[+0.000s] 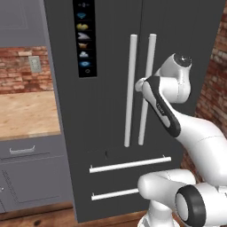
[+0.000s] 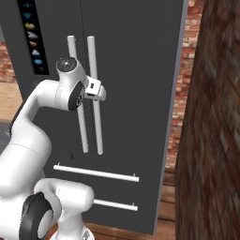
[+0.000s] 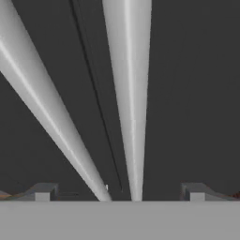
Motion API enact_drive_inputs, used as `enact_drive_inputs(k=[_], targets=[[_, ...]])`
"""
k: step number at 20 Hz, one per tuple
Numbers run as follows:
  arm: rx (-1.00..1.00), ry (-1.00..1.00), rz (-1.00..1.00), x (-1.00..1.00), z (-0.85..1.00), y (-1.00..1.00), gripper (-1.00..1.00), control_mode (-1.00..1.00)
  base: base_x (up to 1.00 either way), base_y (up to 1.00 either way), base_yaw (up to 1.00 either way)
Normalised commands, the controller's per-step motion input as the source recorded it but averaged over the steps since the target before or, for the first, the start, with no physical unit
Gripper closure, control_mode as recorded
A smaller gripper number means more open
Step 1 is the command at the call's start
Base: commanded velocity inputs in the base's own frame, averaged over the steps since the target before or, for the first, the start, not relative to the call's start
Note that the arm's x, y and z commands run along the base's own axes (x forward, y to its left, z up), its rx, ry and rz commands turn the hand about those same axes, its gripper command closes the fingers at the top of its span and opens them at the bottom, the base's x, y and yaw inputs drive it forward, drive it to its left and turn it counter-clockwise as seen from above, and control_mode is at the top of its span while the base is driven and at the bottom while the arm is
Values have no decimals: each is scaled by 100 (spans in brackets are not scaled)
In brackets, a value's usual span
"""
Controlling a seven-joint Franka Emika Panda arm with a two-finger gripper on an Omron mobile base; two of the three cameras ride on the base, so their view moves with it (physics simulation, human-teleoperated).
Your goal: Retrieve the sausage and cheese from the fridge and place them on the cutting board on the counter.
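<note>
While fridge doors shut, sausage and cheese hidden inside.

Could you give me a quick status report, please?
Gripper open, fingers in front of the door handles, not closed. Fridge doors shut. Nothing in the way.

Tall dark grey fridge: matt, smooth door panels. Its long silver bar handles: satin metal, soft sheen. Black icon panel looks glossier, hard to say. Light tan counter: wood grain, matt. Red brick wall: rough.
</note>
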Motion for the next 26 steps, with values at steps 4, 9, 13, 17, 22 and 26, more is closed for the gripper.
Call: enact_drive_inputs(k=[4, 9, 13, 17, 22, 26], targets=[[3, -20, -5, 5, 0, -12, -100, -100, 0, 0, 0], [9, -17, -4, 5, 0, -8, -100, -100, 0, 0, 0], [10, -3, 0, 24, 0, -1, -100, -100, 0, 0, 0], [5, 0, 0, 48, 0, 0, -100, -100, 0, 0, 0], [3, 0, 0, 66, -8, 0, -100, -100, 0, 0, 0], [1, 0, 0, 65, -16, 0, -100, -100, 0, 0, 0]])
